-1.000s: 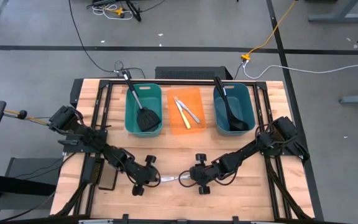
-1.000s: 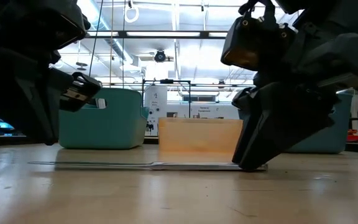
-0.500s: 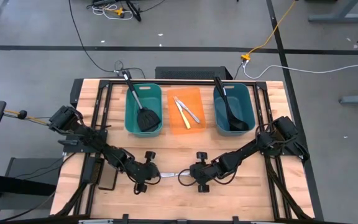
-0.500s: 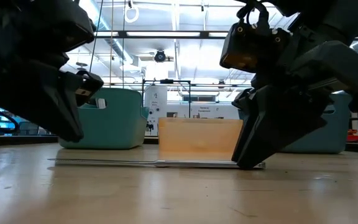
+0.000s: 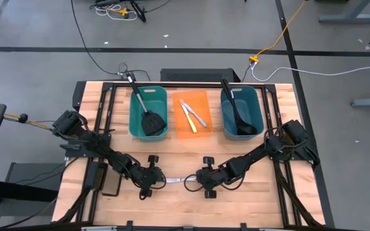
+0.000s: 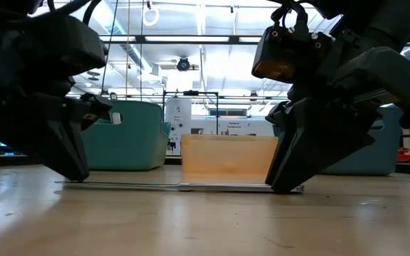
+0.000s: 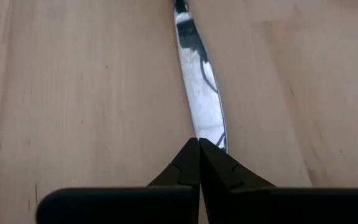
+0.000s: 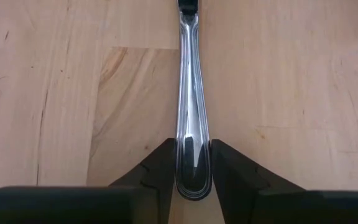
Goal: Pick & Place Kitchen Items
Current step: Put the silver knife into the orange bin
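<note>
Silver and flat on the wooden table (image 5: 249, 205), a table knife (image 5: 175, 182) is seen lying near the front edge between the two arms, well apart from the teal bins (image 5: 148, 112) and the orange bin (image 5: 193, 113) at the back. Its blade end is met by the left gripper (image 7: 199, 144), whose fingers are pressed fully together at the blade's tip, though a real pinch cannot be told. Its handle end is straddled by the right gripper (image 8: 192, 163), the fingers (image 8: 160, 163) being set close against either side of the handle.
</note>
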Controlling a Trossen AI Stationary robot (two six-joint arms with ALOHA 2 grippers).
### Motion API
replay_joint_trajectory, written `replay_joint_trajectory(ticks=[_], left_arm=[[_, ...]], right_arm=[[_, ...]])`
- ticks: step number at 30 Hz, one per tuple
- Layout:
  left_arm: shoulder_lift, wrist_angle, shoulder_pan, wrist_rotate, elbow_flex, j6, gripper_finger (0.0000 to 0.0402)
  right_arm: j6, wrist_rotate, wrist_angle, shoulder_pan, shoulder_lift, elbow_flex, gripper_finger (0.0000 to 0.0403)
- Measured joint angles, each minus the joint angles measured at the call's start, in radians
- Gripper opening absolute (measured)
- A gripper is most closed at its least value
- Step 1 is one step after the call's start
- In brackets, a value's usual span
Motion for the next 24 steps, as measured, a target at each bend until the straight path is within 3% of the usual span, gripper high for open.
replay_joint_trajectory(ticks=[24], left_arm=[[-0.002,-0.062,0.0,0.049,0.002,-0.006,0.0003]], right_arm=[[0.0,0.006,0.049,0.0,0.0,-0.003,0.0107]])
